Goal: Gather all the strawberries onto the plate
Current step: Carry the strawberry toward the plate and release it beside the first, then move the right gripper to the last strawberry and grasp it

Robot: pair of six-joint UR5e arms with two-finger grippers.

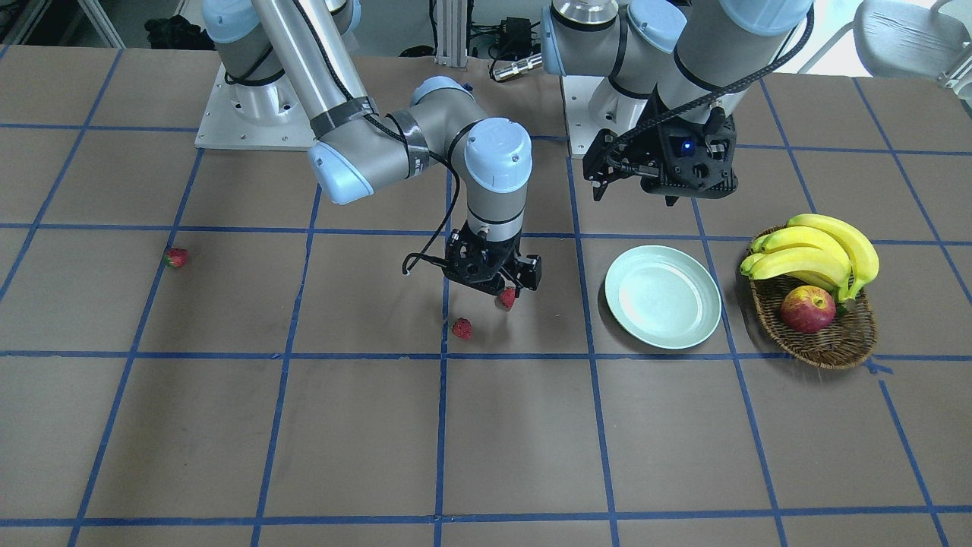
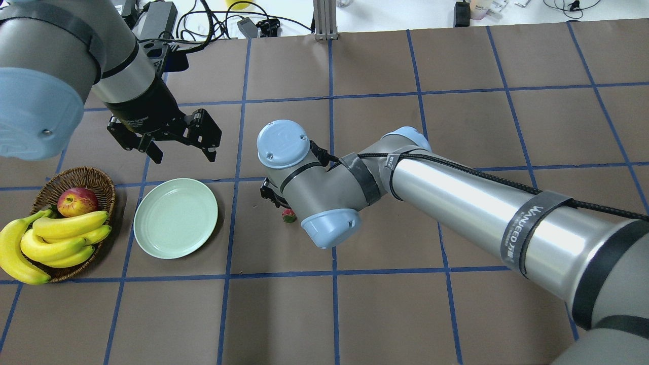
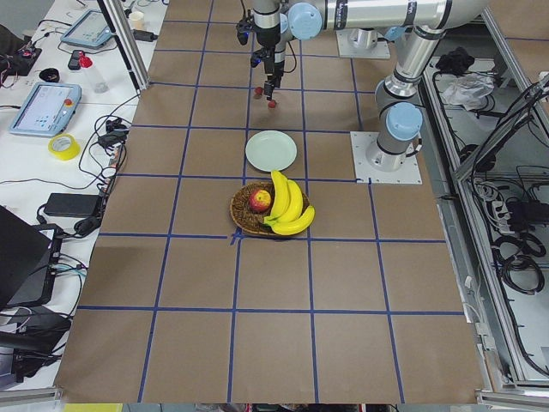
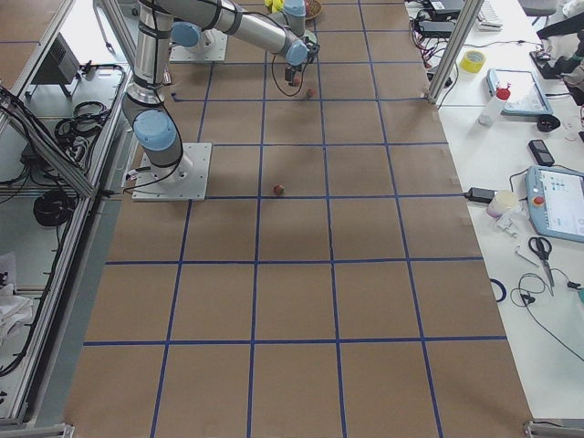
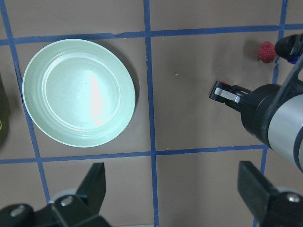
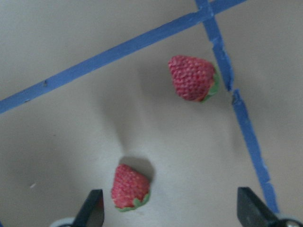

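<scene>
At the middle of the brown table, over its blue tape grid: right gripper, pointing straight down and low above the surface. Jaws spread wide, clamped on nothing. Between them, on the tabletop, first strawberry: lies close beside one jaw and well off the other, green cap at its lower end in the wrist view, small shadow beside it. A little past it, second strawberry: rests outside the jaws, cap just beside a blue tape line, apart from the first. Far toward the robot's right end of the table, third strawberry: sits alone next to another tape line, well apart from both grippers. On the robot's left half, plate: pale mint green, round, flat on the table between the right gripper and a wicker basket; holds none of the three berries. In the basket, a red-yellow apple and a bunch of bananas, the bananas overhanging the rim. Near the plate, left gripper: hovers well above the table, higher than the right one, jaws wide apart, grips nothing; looks down through its wrist camera on the plate.
</scene>
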